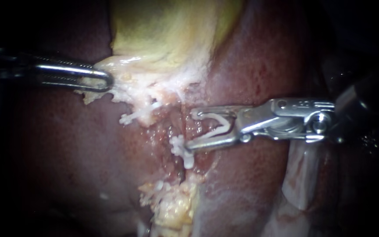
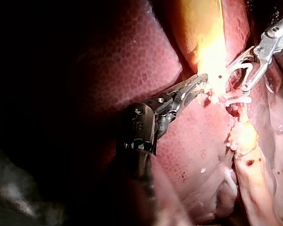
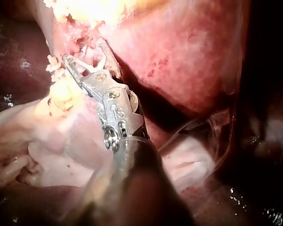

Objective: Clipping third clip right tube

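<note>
My right instrument (image 1: 192,129) is reaching in from 3 o'clock. Its jaws are standing wide apart, yet each is bearing on one leg of the loaded clip (image 1: 213,116), so they are holding it open-mouthed. The right tube (image 1: 176,129) is lying just ahead of that mouth, near centre, running from 12 towards 6 o'clock. A placed clip (image 1: 180,149) is sitting on it beside the lower jaw tip. My left instrument (image 1: 108,81), coming from 9 o'clock, is clamping together on pale tissue (image 1: 128,85) under the gallbladder (image 1: 163,30). I am judging the tube soft, wet, slippery and easily torn. The clip is wanting a bare stretch at 12 o'clock of the placed clip, straddling it fully and sparing the liver (image 1: 66,153)
</note>
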Motion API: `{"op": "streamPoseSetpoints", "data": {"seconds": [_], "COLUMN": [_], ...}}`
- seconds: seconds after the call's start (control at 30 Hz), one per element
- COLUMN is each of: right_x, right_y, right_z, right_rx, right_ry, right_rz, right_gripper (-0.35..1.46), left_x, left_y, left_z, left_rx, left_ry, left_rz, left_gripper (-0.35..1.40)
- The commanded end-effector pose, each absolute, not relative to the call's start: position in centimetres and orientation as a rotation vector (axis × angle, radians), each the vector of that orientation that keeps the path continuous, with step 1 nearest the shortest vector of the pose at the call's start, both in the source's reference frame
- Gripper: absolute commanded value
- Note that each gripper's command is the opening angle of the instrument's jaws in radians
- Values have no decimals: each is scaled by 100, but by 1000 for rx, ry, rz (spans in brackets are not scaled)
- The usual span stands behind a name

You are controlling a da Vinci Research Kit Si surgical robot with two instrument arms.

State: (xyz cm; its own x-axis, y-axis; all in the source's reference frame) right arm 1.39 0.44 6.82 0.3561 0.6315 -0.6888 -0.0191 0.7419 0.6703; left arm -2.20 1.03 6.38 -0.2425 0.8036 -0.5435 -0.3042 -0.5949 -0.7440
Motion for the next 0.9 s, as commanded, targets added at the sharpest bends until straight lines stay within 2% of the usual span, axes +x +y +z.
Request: {"op": "streamPoseSetpoints", "data": {"seconds": [0.03,0.17,0.47,0.77,0.9], "right_x": [142,154,170,167,167], "right_y": [44,46,46,45,50], "right_z": [683,685,679,646,633], "right_rx": [637,673,793,885,915], "right_ry": [1148,1185,1285,1377,1375], "right_rz": [467,503,524,492,508], "right_gripper": [47,47,45,44,42], "left_x": [-220,-220,-220,-220,-220], "left_y": [103,103,103,103,103], "left_z": [638,638,639,640,640], "left_rx": [-1258,-1258,-1258,-1259,-1259], "left_ry": [-652,-652,-652,-652,-652], "left_rz": [1913,1913,1913,1913,1914], "left_gripper": [-35,-35,-35,-35,-35]}}
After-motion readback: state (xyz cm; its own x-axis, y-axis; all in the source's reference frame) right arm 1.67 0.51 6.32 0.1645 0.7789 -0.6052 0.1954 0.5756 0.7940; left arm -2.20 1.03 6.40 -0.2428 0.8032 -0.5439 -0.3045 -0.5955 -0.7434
